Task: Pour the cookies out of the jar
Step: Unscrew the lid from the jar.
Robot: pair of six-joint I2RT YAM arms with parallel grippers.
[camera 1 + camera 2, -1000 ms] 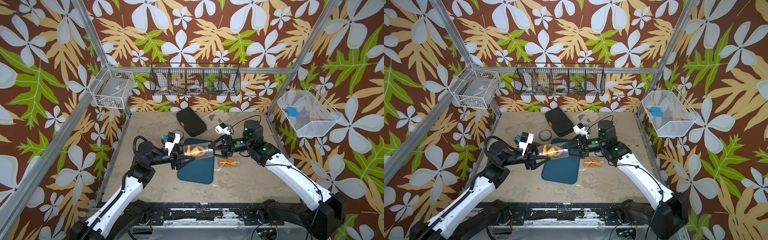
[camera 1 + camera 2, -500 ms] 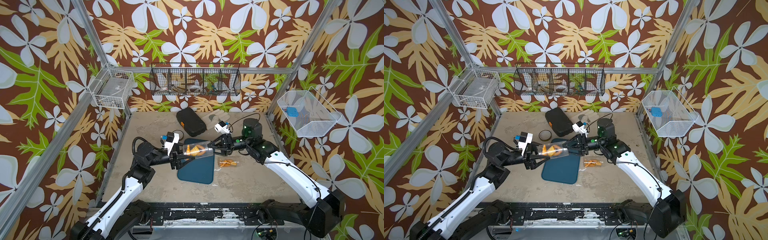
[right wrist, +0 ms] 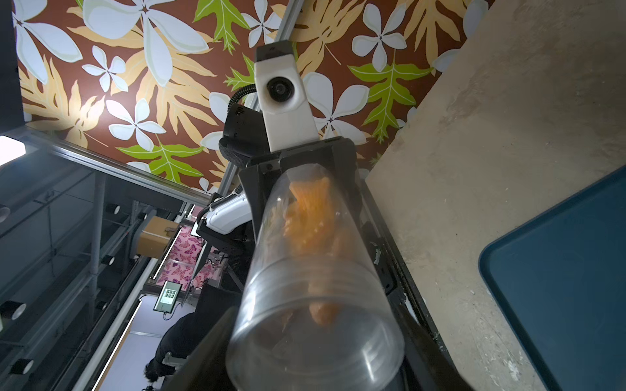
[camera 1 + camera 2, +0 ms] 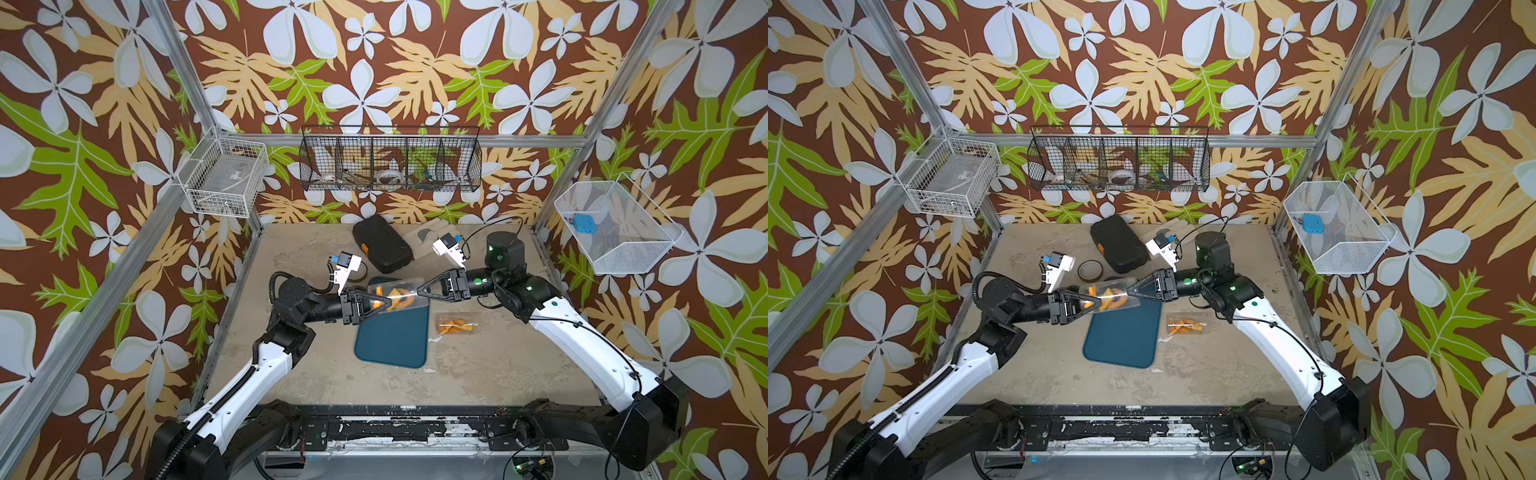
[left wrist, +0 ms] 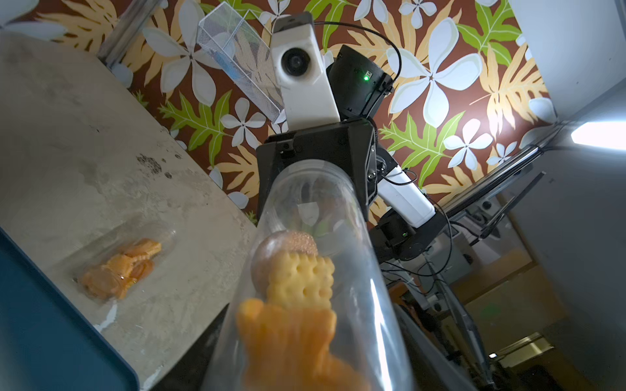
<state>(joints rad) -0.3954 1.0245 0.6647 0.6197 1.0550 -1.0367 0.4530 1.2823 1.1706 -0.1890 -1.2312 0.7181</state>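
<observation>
A clear jar (image 4: pixel 395 295) (image 4: pixel 1113 296) hangs lying on its side over the far end of the blue tray (image 4: pixel 395 345) (image 4: pixel 1121 345). Several orange-golden cookies (image 4: pixel 400 297) (image 4: pixel 1108 297) lie inside it, with a brown round one and a pale ridged one among them in the left wrist view (image 5: pixel 299 281). My left gripper (image 4: pixel 380 303) (image 4: pixel 1096 301) is shut on one end. My right gripper (image 4: pixel 419 291) (image 4: pixel 1130 293) is shut on the opposite end, which has ridged rings in the right wrist view (image 3: pixel 315 304). The two grippers face each other.
A clear pack of orange snacks (image 4: pixel 455 325) (image 4: pixel 1185 325) lies on the table right of the tray. A brown ring-shaped lid (image 4: pixel 1090 270) and a black case (image 4: pixel 382 243) lie behind the jar. Wire baskets hang on the back and side walls.
My right gripper's jaws have narrowed onto the jar's end. Both grippers have turned, but the jar and both arms have hardly shifted in place.
</observation>
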